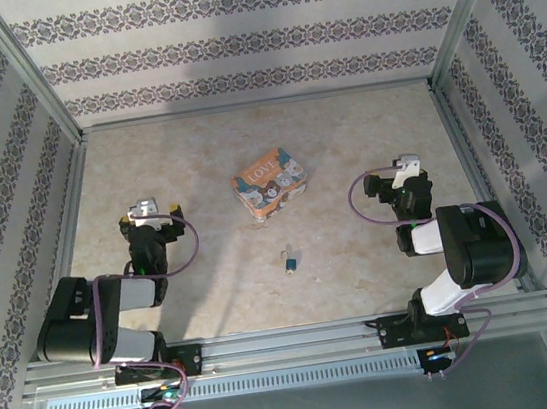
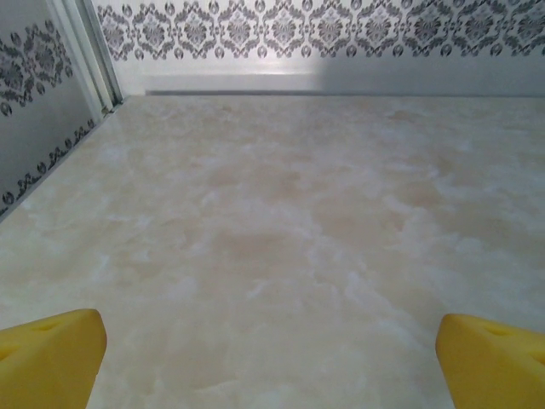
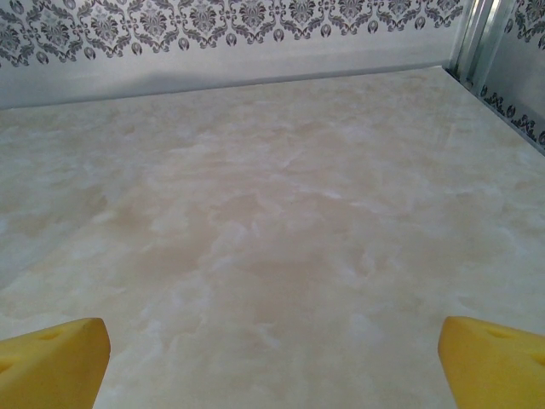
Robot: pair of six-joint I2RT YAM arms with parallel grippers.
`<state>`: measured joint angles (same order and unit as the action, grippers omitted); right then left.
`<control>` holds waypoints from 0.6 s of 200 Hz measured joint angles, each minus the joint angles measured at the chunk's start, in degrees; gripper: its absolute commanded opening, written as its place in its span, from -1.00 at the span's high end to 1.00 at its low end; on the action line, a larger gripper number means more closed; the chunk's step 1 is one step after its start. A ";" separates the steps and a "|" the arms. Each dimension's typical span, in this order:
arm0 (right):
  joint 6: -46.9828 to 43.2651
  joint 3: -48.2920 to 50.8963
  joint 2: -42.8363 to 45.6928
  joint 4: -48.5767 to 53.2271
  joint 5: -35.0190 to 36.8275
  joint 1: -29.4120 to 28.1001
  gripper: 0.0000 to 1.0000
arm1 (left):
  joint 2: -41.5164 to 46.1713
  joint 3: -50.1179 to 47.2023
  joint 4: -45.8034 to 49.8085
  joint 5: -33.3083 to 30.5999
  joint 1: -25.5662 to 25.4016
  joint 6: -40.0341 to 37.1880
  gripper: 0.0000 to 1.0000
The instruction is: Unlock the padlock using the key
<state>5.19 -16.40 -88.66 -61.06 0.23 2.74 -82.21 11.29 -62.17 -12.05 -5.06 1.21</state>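
The orange-tan box point(image 1: 269, 183), lettered "LOVE" with pale cartoon figures, lies near the middle of the table. The small blue padlock point(image 1: 289, 261) with its silvery part rests on the table a short way nearer the arms. My left gripper point(image 1: 146, 210) sits folded back at the left, well apart from both. My right gripper point(image 1: 402, 169) sits likewise at the right. Each wrist view has two yellow fingertips point(image 2: 49, 351) point(image 3: 51, 356) wide apart at the lower corners, bare table between them. My left gripper point(image 2: 271, 375) and right gripper point(image 3: 272, 375) are open and hold nothing.
The marble-look tabletop point(image 1: 211, 263) is boxed in by patterned walls point(image 1: 232, 38) and metal corner posts point(image 1: 29, 70). A metal rail point(image 1: 292, 343) runs along the near edge under both arm bases. Purple cables loop beside each arm.
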 measured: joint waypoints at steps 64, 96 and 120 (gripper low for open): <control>-0.02 0.00 0.00 0.00 0.24 -0.02 -0.97 | -12.09 -1.64 -12.90 2.71 0.00 -2.32 -0.99; -0.02 -0.04 0.00 0.11 0.66 -0.57 -0.97 | -12.11 -0.24 -12.94 3.02 0.02 -2.54 -0.99; -0.02 -0.39 0.00 0.70 1.09 -1.03 -0.97 | -11.26 3.45 -8.04 3.06 0.48 -2.49 -0.98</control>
<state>5.17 -16.80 -88.66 -60.36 1.32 1.72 -93.47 14.74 -70.22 -8.99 -4.58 -1.28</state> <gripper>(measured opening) 0.984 0.994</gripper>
